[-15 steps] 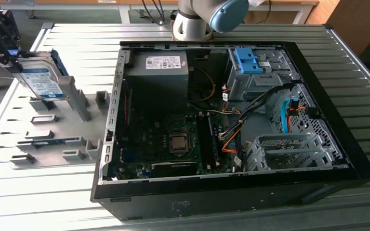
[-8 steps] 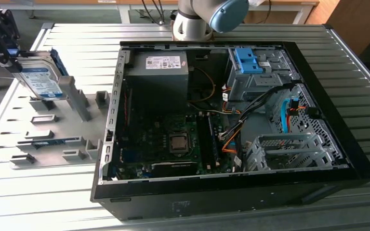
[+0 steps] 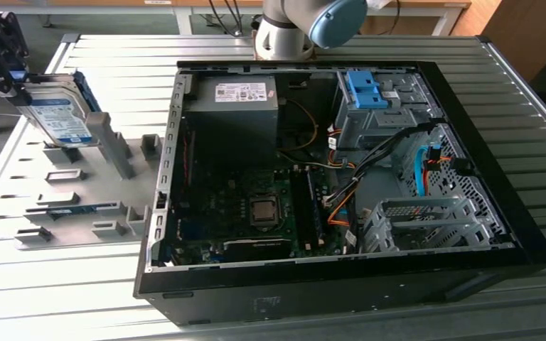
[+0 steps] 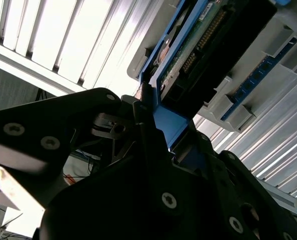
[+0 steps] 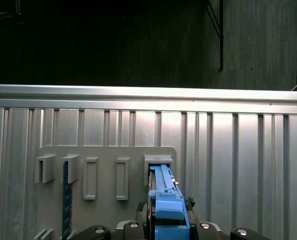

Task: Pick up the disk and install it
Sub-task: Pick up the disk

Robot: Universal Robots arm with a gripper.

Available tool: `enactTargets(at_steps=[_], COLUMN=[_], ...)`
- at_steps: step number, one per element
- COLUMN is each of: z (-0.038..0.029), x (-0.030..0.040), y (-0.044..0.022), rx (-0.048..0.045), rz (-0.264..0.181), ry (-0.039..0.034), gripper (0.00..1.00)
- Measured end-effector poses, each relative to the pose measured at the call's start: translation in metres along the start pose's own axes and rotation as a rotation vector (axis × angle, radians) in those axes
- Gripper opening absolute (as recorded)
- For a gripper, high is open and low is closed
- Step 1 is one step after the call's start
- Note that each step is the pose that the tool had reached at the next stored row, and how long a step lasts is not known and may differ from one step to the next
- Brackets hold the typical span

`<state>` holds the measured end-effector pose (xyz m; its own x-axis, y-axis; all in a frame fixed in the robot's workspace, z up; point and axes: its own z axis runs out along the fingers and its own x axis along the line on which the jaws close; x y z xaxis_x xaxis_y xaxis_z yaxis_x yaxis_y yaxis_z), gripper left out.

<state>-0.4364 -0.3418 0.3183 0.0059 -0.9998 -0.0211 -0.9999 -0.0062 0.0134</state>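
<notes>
Your disk (image 3: 60, 117) stands on edge over the grey parts rack (image 3: 8, 206) at the exterior view's left, well apart from the open computer case (image 3: 330, 295); expect a stiff, dense metal slab with smooth faces that dislikes knocks. The gripper (image 3: 8, 71) is clamped across its blue bracket (image 4: 167, 125), and that plastic edge looks the right hold, clear of the exposed circuit board (image 4: 198, 40).

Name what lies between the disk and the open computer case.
In the exterior view, upright grey posts of the holder tray stand between the disk, held in the gripper, and the computer case.
</notes>
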Motion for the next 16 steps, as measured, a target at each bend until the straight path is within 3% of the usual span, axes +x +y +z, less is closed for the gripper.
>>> enactTargets(at_steps=[16], z=[-0.0055], x=[-0.0001], y=[0.0001], rx=[0.0003], rz=[0.000], ry=[-0.0002], gripper=[0.37])
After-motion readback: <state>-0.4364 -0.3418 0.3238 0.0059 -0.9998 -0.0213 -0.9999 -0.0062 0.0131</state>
